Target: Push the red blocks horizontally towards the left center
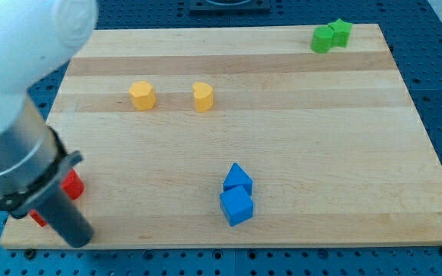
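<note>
1. My tip is visible: the arm body (21, 153) fills the frame's lower left and the rod's end shows below it. No claw on this rig, so nothing grasped.
2. Red blocks (72, 185) sit at the counter's (305, 153) lower-left edge, partly hidden behind the arm; shapes unclear.
3. Yellow hexagonal block (142, 95) and yellow heart-like block (202, 96) upper left of centre, apart.
4. Two blue blocks (237, 195) touching, bottom centre.
5. Two green blocks (331, 35) touching, top right corner.

Board (298, 146) layout: two green blocks (330, 35) touching in the view's top-right corner. Yellow hexagonal block (142, 95) upper left, yellow heart-shaped block (202, 96) to its right, apart. Two blue blocks (237, 195) touching, bottom centre. Two red blocks (72, 185) bottom left, partly behind the rod; my tip (81, 239) just below them
</note>
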{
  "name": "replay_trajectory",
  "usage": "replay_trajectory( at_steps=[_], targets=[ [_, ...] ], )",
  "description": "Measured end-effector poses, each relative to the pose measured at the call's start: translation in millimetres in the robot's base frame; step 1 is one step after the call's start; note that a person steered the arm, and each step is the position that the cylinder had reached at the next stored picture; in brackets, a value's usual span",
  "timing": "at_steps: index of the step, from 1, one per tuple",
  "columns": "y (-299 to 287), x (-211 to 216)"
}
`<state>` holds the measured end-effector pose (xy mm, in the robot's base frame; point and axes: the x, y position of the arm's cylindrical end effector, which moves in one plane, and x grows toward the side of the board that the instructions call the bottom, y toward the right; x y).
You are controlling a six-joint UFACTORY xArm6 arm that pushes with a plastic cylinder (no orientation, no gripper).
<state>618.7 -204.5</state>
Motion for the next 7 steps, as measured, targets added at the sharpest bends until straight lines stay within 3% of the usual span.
replay_trajectory(
  at_steps=[4, 7],
  targets=[
    [-94, -5],
    [-28, -24]
  ],
)
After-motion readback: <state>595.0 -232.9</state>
